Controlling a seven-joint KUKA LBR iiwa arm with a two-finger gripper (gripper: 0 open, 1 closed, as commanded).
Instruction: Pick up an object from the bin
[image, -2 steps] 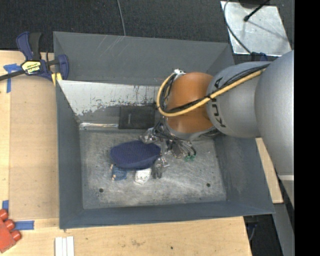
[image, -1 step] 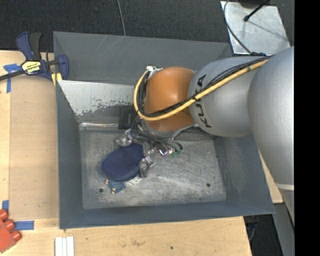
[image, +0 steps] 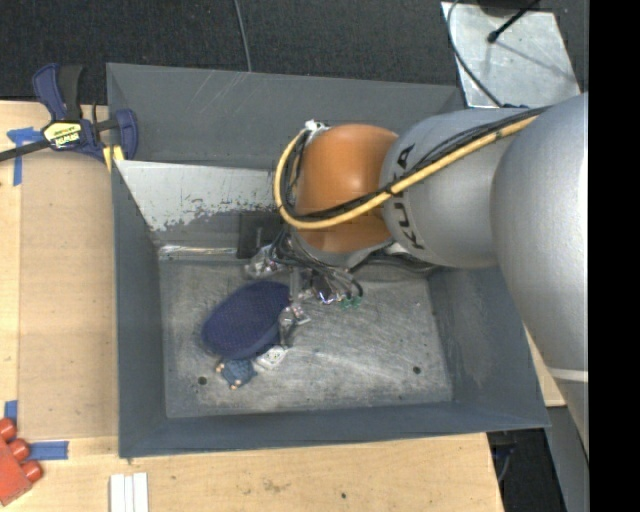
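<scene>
Inside the grey metal bin (image: 140, 330) lie one dark blue oval pouch (image: 240, 318), left of centre, and one small blue piece (image: 236, 372) and one small white piece (image: 270, 356) at its lower edge. The bin floor is scratched. The gripper (image: 298, 302) stands at the pouch's right edge; whether it is apart or together cannot be told.

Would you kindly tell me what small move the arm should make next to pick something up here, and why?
Probably a small shift toward the view's left before descending: the gripper hangs at the right edge of the dark blue oval pad, the largest thing on the bin floor, rather than centred over it.
</scene>
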